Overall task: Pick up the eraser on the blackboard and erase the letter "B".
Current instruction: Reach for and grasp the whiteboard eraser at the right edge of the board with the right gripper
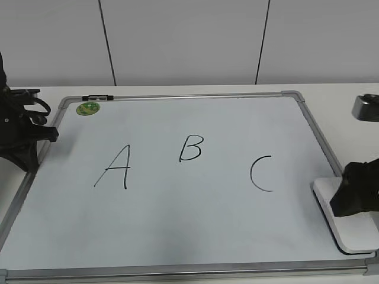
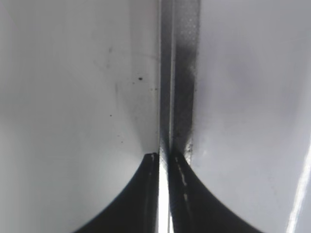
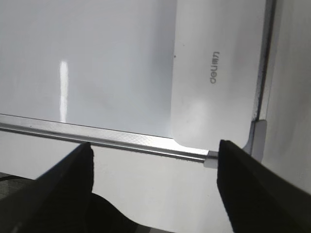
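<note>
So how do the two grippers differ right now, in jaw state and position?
The left gripper has its jaws nearly closed over the blackboard frame's left edge, holding nothing; the right gripper is wide open above the eraser at the right corner. The left sits far from the eraser, the right beside it. Neither grips anything, and the letter "B" is untouched.

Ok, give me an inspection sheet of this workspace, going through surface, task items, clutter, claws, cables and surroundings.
Surface: pale tabletop under the blackboard, which lies flat.
Task items: eraser lies at the board's near right corner, not yet lifted; letter "B" intact, between A and C.
Clutter: green sticker and a small black clip at the far left corner.
Claws: left claw shut, over the board's left frame; right claw open, above the eraser's near end.
Cables: black cable loops on the left arm.
Surroundings: white panelled wall.
</note>
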Controlling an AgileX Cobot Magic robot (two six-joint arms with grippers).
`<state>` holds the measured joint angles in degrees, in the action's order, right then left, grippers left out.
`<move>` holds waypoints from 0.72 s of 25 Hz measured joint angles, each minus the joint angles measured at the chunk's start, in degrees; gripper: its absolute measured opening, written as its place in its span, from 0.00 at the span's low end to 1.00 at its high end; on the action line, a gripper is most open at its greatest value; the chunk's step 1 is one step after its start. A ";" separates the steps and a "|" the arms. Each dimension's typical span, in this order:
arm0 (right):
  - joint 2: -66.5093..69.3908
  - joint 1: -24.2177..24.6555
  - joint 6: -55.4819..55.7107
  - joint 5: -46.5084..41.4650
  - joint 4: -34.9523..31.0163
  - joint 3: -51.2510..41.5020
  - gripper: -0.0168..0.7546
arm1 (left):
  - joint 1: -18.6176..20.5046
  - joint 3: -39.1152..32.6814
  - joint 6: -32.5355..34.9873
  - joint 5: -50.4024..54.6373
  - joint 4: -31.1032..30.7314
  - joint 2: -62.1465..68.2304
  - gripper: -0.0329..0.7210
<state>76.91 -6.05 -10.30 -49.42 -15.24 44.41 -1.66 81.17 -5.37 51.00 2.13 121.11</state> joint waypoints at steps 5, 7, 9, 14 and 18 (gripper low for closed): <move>3.01 -1.76 7.03 2.35 6.97 0.00 0.78 | 0.00 0.00 0.00 0.00 0.12 0.00 0.08; 3.81 -1.76 8.96 2.86 8.59 0.00 0.78 | 0.00 0.00 0.00 0.00 0.12 0.00 0.08; 4.90 -1.76 10.00 3.12 8.88 0.36 0.78 | 0.00 0.00 0.00 0.00 0.15 0.00 0.08; 8.46 -1.76 10.83 3.10 9.36 2.88 0.78 | 0.00 0.00 0.00 0.00 0.24 0.00 0.08; 13.90 -1.76 12.58 2.14 11.90 7.53 0.78 | 0.00 0.00 0.00 0.00 0.24 0.00 0.08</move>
<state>90.81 -7.81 2.28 -47.27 -3.33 51.93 -1.66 81.17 -5.37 51.00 2.37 121.11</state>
